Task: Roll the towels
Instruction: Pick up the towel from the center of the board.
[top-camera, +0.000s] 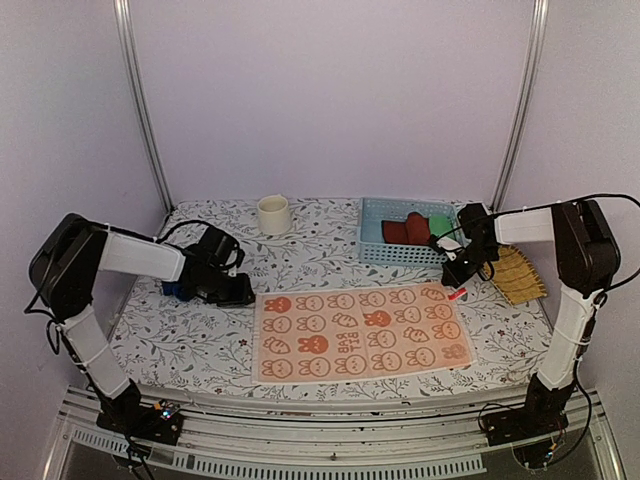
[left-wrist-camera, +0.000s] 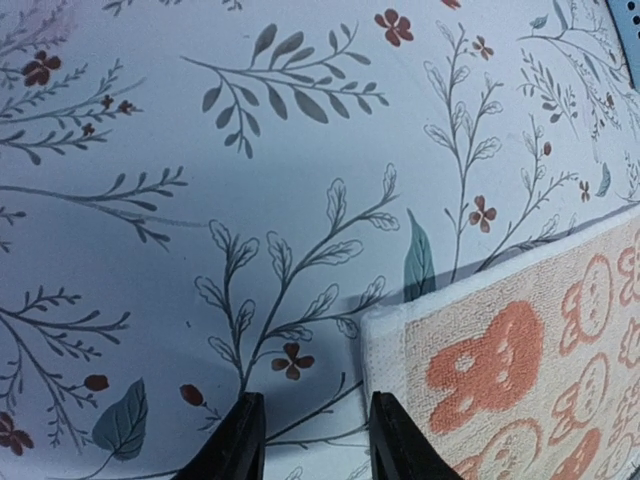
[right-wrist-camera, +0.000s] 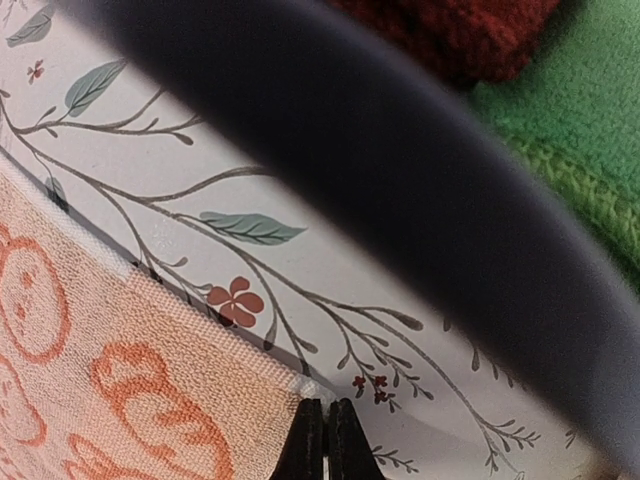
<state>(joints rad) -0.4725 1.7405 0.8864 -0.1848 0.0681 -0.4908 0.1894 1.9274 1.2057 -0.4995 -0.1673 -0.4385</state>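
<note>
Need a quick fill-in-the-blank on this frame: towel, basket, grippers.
The orange towel lies ___ on the table.
The basket holding the red roll is coloured ___.
The right gripper is ___.
The left gripper is ___, beside the towel's corner.
Missing: flat; blue; shut; open.

Pale lilac walls (top-camera: 330, 90) fill the upper frame, evenly lit, with two slanted aluminium posts (top-camera: 141, 100) at upper left and upper right. Across the middle, the bench (top-camera: 150, 350) wears a white cloth (left-wrist-camera: 300, 150) printed with grey sprigs and red flowers. An aluminium rail (top-camera: 320, 462) runs along the bottom.
</note>
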